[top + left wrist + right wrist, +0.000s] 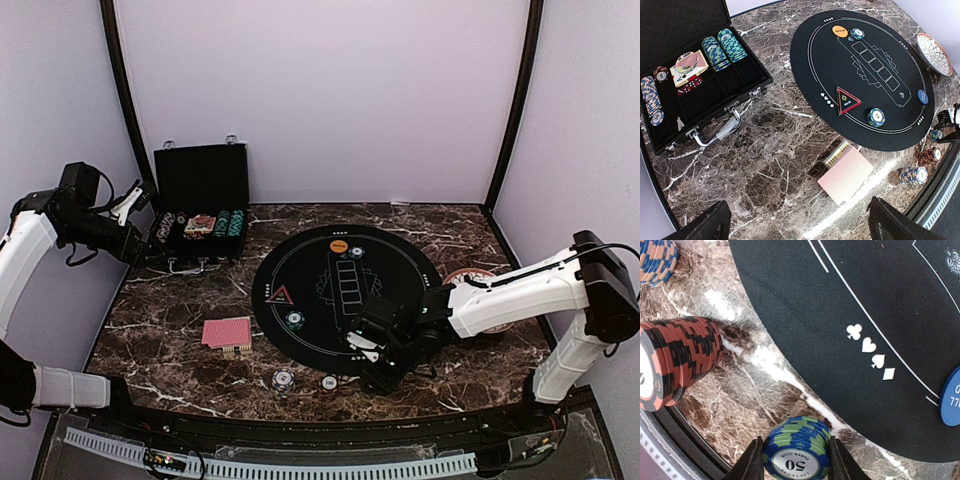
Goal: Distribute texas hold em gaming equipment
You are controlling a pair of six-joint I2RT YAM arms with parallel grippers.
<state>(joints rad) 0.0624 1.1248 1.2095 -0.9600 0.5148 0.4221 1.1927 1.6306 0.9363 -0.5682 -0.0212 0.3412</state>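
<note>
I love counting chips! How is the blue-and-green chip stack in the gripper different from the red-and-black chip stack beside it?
The blue-and-green chip stack is shorter; the red-and-black chip stack is taller. The right gripper grips the blue-and-green one; the red-and-black one stands free. Both are round, striped chips.

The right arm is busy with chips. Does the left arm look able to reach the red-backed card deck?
Probably yes: the left fingers stand open, and the card deck lies on the bare marble table with nothing over it or crowding it.
</note>
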